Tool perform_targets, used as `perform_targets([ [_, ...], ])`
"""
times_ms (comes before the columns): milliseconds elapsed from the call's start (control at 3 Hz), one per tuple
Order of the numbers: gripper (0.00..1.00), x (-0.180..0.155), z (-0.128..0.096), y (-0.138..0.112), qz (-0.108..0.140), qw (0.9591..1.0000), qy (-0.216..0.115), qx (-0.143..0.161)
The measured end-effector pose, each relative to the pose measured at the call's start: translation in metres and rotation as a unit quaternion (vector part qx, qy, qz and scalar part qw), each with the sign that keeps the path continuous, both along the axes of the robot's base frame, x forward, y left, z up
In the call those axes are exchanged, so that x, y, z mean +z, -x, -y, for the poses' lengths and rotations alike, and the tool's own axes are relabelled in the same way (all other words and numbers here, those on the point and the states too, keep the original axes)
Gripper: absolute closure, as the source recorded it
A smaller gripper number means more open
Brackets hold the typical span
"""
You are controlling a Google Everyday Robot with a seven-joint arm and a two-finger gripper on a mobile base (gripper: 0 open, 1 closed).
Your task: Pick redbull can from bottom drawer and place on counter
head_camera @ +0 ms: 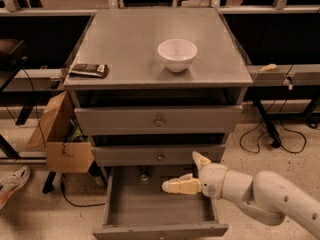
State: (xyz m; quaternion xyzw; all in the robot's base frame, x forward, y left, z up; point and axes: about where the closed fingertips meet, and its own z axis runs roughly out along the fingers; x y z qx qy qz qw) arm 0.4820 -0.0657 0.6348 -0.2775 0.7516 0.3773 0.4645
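Deep in bottom drawer (150, 210), apparent redbull can (144, 174) sits near spread gripper (180, 171)

The arm (270, 194) runs off the right and bottom edges; its gripper (180, 171) hangs over the right side of the bottom drawer (150, 209), fingers apart. The drawer front is cut by the bottom edge. At the drawer's back the redbull can (144, 174) barely shows, shadowed under the middle drawer (125, 155). The label on the packet (88, 70) is unreadable.

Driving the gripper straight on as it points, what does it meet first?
Probably the redbull can at the back of the bottom drawer, just left of the open gripper; depth is unclear, so it might pass in front.
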Motion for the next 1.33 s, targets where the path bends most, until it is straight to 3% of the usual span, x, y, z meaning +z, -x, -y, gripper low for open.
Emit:
perform_targets([
  [333,0.0,-0.065,-0.014,-0.025,-0.011,0.9988,-0.018,-0.043],
  [1000,0.0,-0.071,-0.02,-0.025,-0.018,0.9982,-0.031,-0.049],
  [1333,0.0,-0.102,-0.059,-0.021,-0.028,0.9975,-0.041,-0.051],
])
